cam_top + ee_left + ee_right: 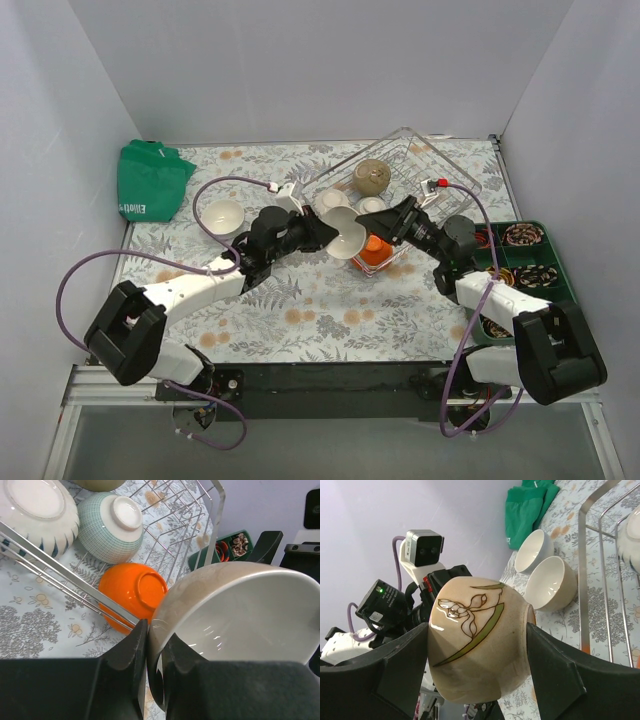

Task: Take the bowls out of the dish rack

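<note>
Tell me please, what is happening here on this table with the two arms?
Both arms meet at one beige bowl by the dish rack. The left gripper pinches its rim. The right gripper flanks its sides, but a firm grip is unclear. An orange bowl and a mint green bowl lie upside down in the rack. A white bowl and a cream bowl stand on the table.

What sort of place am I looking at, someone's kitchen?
Probably a robot test booth, not a kitchen: bare white walls box in one flowered table, and a left arm and right arm bolted at its edge both meet at one beige bowl by a wire dish rack.
</note>
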`<state>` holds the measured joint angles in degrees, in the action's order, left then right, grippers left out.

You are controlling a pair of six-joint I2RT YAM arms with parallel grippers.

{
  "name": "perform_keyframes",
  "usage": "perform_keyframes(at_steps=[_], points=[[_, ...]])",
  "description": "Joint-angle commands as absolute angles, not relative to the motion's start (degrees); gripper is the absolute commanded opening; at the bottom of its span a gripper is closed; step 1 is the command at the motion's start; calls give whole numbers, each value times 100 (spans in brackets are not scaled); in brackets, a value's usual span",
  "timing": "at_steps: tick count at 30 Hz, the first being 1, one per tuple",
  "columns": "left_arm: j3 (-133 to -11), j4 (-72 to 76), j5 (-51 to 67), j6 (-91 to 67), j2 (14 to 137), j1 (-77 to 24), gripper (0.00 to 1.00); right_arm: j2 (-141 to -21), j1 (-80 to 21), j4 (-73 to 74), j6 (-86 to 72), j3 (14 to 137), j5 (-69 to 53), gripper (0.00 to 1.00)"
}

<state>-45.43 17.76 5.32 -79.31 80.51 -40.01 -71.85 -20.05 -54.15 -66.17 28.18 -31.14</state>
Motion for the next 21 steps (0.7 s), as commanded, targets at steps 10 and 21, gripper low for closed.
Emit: perform_keyframes(at_steps=[10,21], points=[[-4974,-1254,-1696,-6724,6742,-3718,0,-6575,-1951,-4493,-4888,2900,-3155,97],[-5510,-2048,-1398,-6249,7224,-2321,0,-5880,-1951,-2857,-3376,3006,-2909,97]])
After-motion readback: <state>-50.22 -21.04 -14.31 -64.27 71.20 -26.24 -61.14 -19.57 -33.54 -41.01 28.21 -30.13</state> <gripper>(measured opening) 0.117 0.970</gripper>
